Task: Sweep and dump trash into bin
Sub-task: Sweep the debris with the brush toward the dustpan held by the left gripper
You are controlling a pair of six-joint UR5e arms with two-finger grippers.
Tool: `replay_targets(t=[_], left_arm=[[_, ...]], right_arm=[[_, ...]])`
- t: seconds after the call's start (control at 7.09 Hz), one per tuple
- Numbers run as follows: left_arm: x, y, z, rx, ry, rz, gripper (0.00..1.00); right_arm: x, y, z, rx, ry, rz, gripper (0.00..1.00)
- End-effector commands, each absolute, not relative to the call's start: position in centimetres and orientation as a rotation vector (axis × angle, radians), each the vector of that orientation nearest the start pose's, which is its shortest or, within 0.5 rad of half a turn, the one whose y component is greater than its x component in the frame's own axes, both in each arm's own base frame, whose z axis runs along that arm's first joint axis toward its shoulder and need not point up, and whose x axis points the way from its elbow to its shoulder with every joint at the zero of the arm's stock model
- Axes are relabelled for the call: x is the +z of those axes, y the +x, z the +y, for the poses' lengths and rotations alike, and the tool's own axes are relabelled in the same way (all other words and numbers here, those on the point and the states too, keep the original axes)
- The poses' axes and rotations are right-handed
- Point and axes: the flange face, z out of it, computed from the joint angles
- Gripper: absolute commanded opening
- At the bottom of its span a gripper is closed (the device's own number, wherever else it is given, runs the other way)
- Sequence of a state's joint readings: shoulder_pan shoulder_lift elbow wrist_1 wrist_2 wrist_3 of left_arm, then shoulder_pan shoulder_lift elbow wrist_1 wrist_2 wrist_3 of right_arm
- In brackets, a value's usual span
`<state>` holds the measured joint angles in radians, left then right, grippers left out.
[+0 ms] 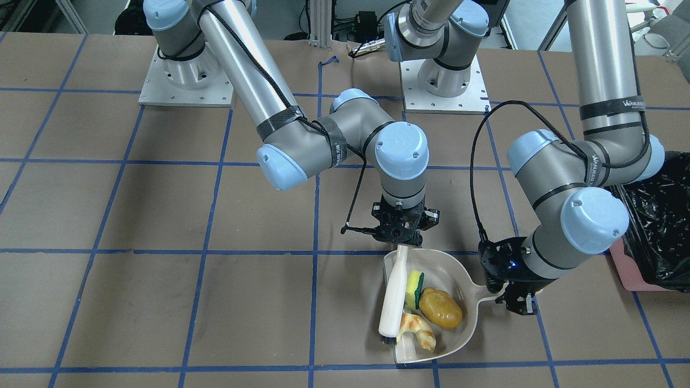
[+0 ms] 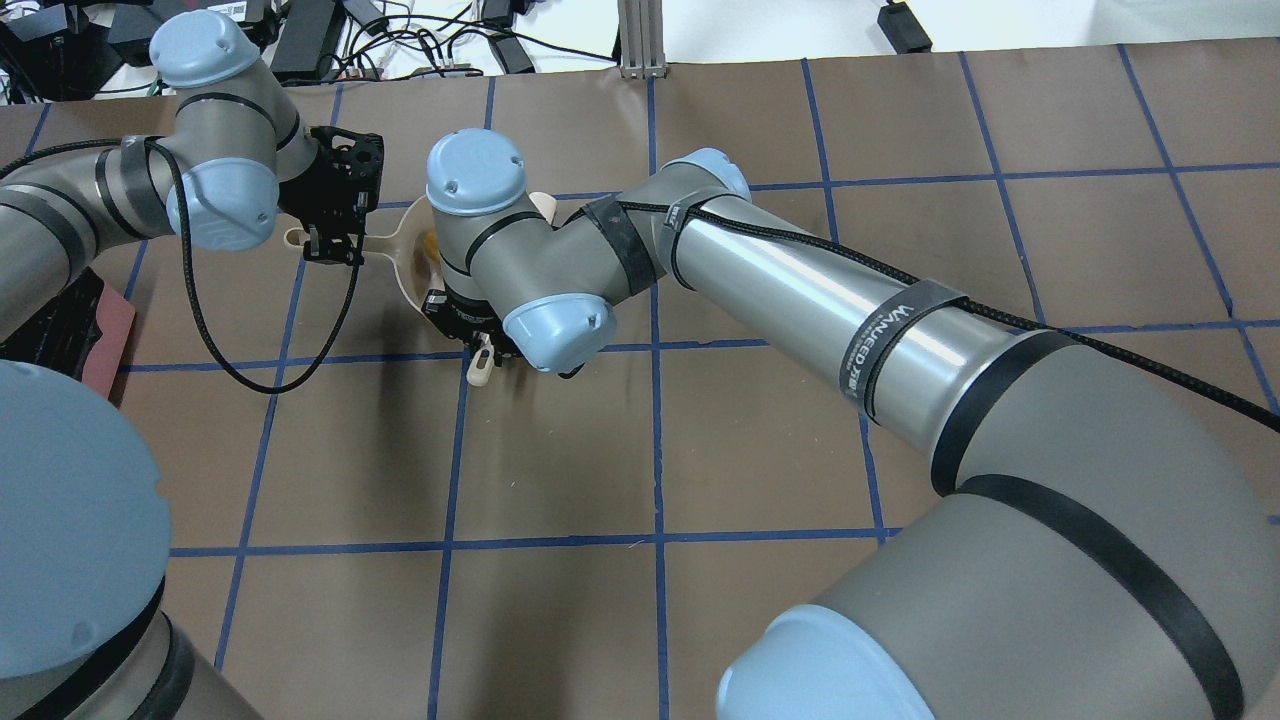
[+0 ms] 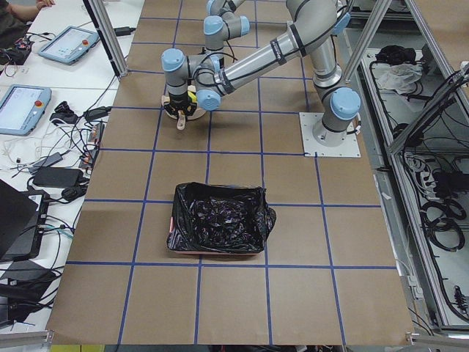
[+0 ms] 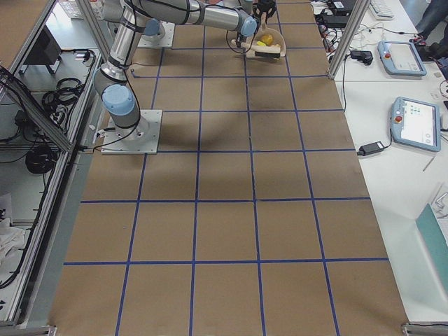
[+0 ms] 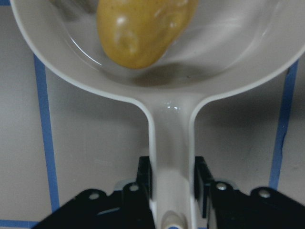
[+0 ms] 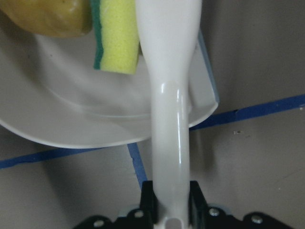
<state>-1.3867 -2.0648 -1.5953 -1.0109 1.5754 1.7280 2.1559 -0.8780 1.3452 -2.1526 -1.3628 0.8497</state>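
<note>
Three trash pieces, croissant (image 1: pixel 418 331), potato (image 1: pixel 441 307) and sponge (image 1: pixel 414 289), lie in one dustpan (image 1: pixel 464 330). The left fingers (image 5: pixel 144 174) clamp its handle. The right fingers (image 6: pixel 147 195) grip one brush (image 1: pixel 393 302) along its mouth. One bin (image 3: pixel 220 218) stands to the left of the left fingers, tabletop (image 1: pixel 161 302) between.

brown taped table (image 1: pixel 161 302), dustpan (image 1: pixel 448 268), lined bin (image 3: pixel 218 220)

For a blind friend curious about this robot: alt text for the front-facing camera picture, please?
A cream dustpan on a brown table holds a croissant, a potato-shaped lump and a sponge. The left gripper clamps the pan's handle while the right gripper holds a brush at the pan's mouth; a black-lined bin stands nearby.
</note>
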Motion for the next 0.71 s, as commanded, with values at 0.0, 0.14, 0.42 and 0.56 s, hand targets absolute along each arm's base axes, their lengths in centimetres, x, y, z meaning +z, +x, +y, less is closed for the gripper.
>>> replay_targets(t=[0.0,0.14,0.42,0.56], left_arm=[[24.7,-1.2,-65.9,-0.031,2.165,2.226,0.33],[24.8,-1.2,-65.9,-0.033,2.164,2.225,0.33],[24.7,-1.3,-65.9,-0.033,2.164,2.228,0.32],[24.7,-1.3,-65.9,-0.041,2.166,2.230,0.31]], right_arm=[[23.2,54.1,-52.4,0.093,0.362,2.831,0.00],[23.4,54.3,-52.3,0.102,0.363,2.805,0.00],[24.3,54.2,-52.3,0.100,0.373,2.791,0.00],[24.4,54.2,-52.3,0.097,0.374,2.793,0.00]])
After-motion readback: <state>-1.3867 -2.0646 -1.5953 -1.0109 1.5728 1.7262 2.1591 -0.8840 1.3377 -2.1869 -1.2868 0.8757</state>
